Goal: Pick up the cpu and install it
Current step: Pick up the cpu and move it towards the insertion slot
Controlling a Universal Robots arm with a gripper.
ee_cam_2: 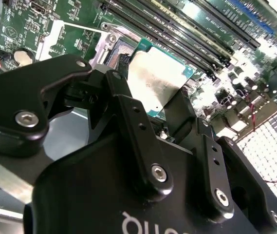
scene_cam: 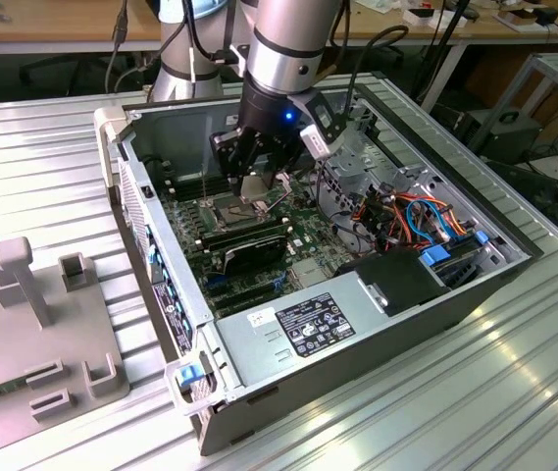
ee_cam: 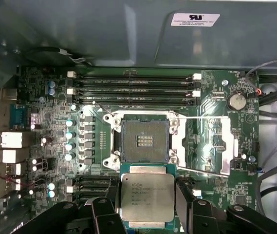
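Note:
The cpu (ee_cam: 147,196), a flat square chip with a silver-grey face, hangs between my gripper's (ee_cam: 148,202) two black fingers (ee_cam: 184,195), which are shut on its opposite edges. It hovers level, just beside and above the open dark square socket (ee_cam: 144,141), whose hinged metal frame (ee_cam: 204,146) is swung aside. In the second wrist view the cpu (ee_cam_2: 160,80) sits between the fingers (ee_cam_2: 128,105) over the green motherboard. The exterior view has the gripper (scene_cam: 257,188) low inside the open computer case, with the cpu (scene_cam: 256,184) over the socket (scene_cam: 226,208).
Long black memory slots (ee_cam: 133,90) run along one side of the socket. A silver power supply (scene_cam: 308,329) and coloured cables (scene_cam: 416,216) fill the case's nearer and right parts. A grey fixture plate (scene_cam: 33,334) lies at the exterior view's left on the ribbed metal table.

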